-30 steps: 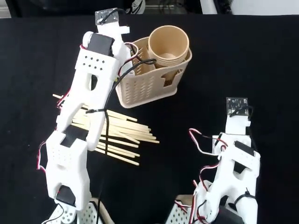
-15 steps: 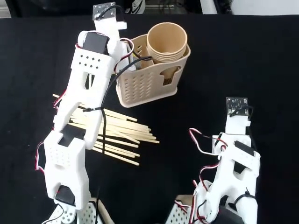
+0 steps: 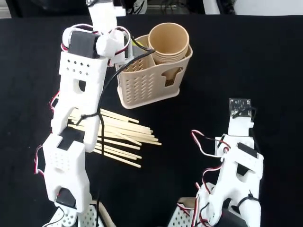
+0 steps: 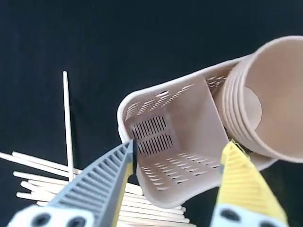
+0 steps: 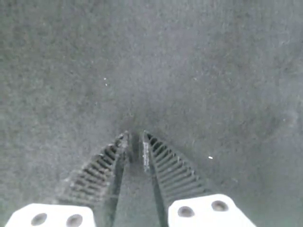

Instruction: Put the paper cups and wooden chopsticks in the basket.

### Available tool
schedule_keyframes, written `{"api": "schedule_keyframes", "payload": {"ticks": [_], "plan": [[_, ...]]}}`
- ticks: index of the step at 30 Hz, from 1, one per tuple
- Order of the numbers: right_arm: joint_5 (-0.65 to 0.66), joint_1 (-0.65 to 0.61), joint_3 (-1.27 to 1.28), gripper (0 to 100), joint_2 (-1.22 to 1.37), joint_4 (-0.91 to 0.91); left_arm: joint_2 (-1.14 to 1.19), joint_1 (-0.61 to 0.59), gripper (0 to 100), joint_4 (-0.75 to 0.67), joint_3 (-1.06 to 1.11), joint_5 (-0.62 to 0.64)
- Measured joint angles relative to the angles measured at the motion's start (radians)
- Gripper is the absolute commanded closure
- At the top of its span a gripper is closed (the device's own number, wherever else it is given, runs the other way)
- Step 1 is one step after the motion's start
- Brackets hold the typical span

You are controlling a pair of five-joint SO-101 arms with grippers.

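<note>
A beige slotted basket (image 3: 150, 80) stands at the back of the black table. A stack of paper cups (image 3: 169, 41) sits in its right compartment. In the left wrist view the other compartment of the basket (image 4: 175, 137) looks bare, beside the cups (image 4: 265, 109). My left gripper (image 4: 180, 144) hangs open above that compartment, holding nothing; from above, the left gripper (image 3: 128, 49) is at the basket's left rim. Several wooden chopsticks (image 3: 118, 135) lie in a loose pile on the cloth in front of the basket, partly under the left arm. My right gripper (image 5: 135, 139) is shut over bare cloth.
The right arm (image 3: 239, 161) stays folded at the front right, far from the basket. One chopstick (image 4: 67, 127) sticks out from the pile (image 4: 42, 172). Black cloth covers the table, with free room to the right of the basket.
The left arm's wrist has risen and its gripper has opened. The basket shifted slightly and now stands straighter. The right arm has not moved.
</note>
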Motion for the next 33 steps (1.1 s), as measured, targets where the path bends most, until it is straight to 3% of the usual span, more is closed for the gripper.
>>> {"api": "schedule_keyframes", "payload": {"ticks": [7, 13, 16, 20, 23, 26, 29, 33], "plan": [[0.0, 0.0, 0.0, 94.5, 0.0, 0.0, -0.275, -0.101, 71, 0.0, 0.098, -0.02], [0.0, 0.0, 0.0, 94.5, 0.0, 0.0, -0.601, -0.252, 71, -0.026, 0.453, -0.126], [0.0, 0.0, 0.0, 94.5, 0.0, 0.0, -0.608, -0.298, 71, -0.16, 0.721, -0.204], [0.0, 0.0, 0.0, 94.5, 0.0, 0.0, -0.502, -0.358, 71, -0.459, 1.014, -0.253], [0.0, 0.0, 0.0, 94.5, 0.0, 0.0, -0.381, -0.384, 71, -0.597, 1.025, -0.255], [0.0, 0.0, 0.0, 94.5, 0.0, 0.0, -0.198, -0.393, 71, -0.626, 0.947, -0.255], [0.0, 0.0, 0.0, 94.5, 0.0, 0.0, 0.02, -0.39, 71, -0.626, 0.786, -0.255], [0.0, 0.0, 0.0, 94.5, 0.0, 0.0, 0.29, -0.374, 71, -0.512, 0.512, -0.255]]}}
